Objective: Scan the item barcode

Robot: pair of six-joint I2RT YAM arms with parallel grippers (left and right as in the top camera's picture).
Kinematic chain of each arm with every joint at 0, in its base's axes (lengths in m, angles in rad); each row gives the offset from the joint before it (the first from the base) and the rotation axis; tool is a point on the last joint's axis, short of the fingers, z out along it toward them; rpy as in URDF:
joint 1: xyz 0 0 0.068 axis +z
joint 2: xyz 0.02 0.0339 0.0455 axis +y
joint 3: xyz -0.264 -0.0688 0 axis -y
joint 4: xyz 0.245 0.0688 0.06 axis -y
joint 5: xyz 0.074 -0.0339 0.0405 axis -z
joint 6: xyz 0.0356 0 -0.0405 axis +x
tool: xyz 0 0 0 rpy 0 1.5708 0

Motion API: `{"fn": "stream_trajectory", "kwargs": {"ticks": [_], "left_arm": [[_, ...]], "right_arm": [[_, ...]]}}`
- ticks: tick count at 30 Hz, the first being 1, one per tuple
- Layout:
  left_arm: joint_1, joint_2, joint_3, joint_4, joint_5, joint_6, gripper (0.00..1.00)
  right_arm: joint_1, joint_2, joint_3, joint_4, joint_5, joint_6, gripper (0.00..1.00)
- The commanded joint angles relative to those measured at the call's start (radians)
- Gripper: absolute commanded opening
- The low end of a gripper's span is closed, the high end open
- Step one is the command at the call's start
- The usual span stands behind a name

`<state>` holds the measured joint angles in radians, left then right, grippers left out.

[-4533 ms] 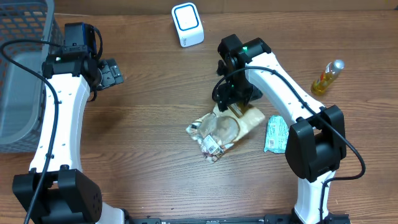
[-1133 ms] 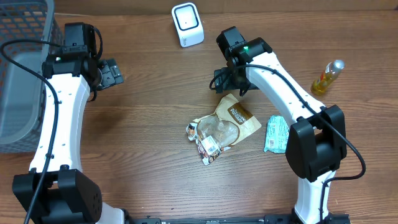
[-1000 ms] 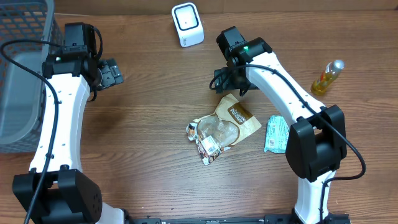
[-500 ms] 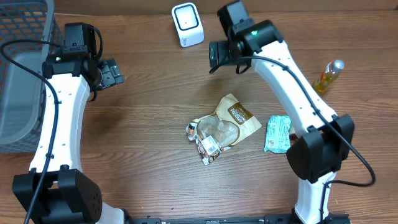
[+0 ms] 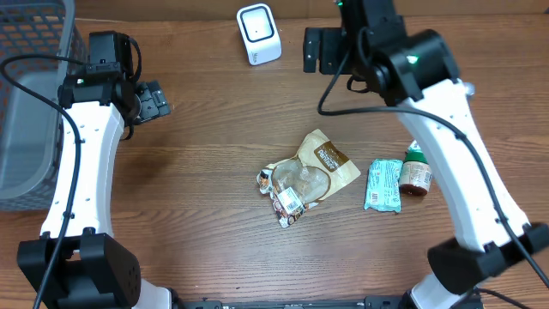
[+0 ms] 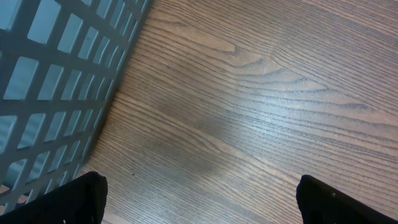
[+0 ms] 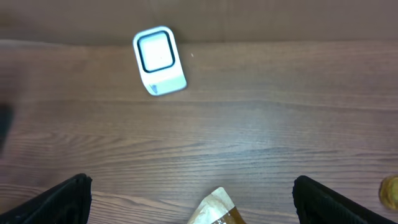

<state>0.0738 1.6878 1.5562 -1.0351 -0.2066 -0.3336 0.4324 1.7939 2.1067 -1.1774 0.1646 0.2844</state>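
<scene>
A brown snack pouch (image 5: 328, 161) lies mid-table, with a clear crumpled window (image 5: 292, 184); only the pouch's tip (image 7: 214, 208) shows in the right wrist view. The white barcode scanner (image 5: 258, 33) (image 7: 159, 60) stands at the back edge. My right gripper (image 5: 319, 50) (image 7: 193, 186) hangs high over the back of the table, right of the scanner, open and empty. Far to the left, beside the basket, my left gripper (image 5: 156, 99) (image 6: 202, 186) is open over bare wood.
A green packet (image 5: 383, 184) and a small green-capped bottle (image 5: 414, 172) lie right of the pouch. A grey plastic basket (image 5: 26, 103) (image 6: 56, 81) fills the left edge. A yellow bottle (image 7: 390, 191) peeks in at the right wrist view's right edge.
My right arm has lifted away from the pouch and swung up toward the table's back, jaws open and empty. The pouch stays where it lay. The left arm has not moved.
</scene>
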Motion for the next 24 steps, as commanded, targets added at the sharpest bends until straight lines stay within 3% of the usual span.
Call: {"fn": "stream_trajectory", "kwargs": {"ticks": [1, 11, 24], "left_arm": [[-0.003, 0.008, 0.003, 0.000, -0.010, 0.005, 0.99], [-0.003, 0.008, 0.003, 0.000, -0.010, 0.005, 1.00], [-0.003, 0.008, 0.003, 0.000, -0.010, 0.005, 1.00]], "right_arm": [[-0.001, -0.082, 0.029, 0.002, 0.014, 0.004, 1.00], [-0.040, -0.257, 0.029, 0.002, 0.014, 0.004, 1.00], [-0.327, -0.508, 0.028, 0.002, 0.015, 0.004, 1.00]]}}
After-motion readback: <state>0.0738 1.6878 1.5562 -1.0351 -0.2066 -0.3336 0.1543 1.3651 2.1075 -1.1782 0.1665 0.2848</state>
